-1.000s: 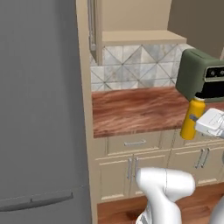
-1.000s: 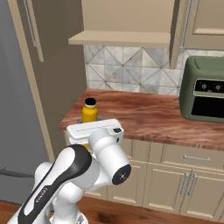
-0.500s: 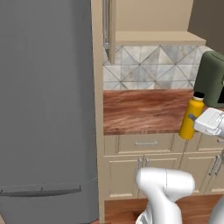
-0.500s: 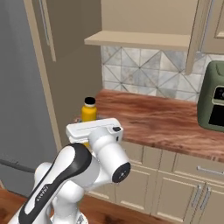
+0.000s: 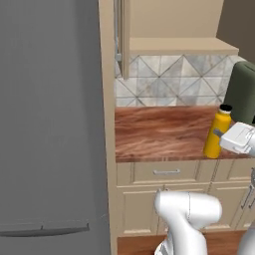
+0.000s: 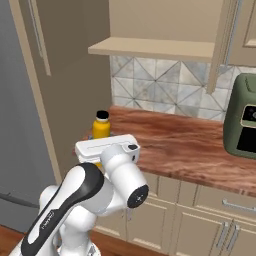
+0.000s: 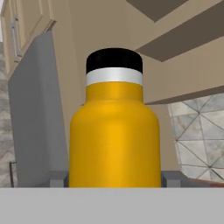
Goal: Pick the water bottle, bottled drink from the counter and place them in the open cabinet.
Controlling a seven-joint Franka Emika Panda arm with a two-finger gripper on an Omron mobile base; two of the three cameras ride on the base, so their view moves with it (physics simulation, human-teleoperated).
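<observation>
Tool (image 7: pixel 114 179) clamped on the bottle (image 7: pixel 114 135) — fingers (image 7: pixel 173 178) pressed to both its sides. Bottle upright, yellow with black cap, at the counter's (image 5: pixel 159 135) front edge, below the cabinet shelf (image 6: pixel 155 49).

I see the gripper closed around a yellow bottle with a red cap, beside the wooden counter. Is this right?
Not quite: the cap is black, with a white band under it, as the hand view shows. The rest holds: the gripper has a finger on each side of the yellow bottle, near the front edge of the wooden counter.
</observation>
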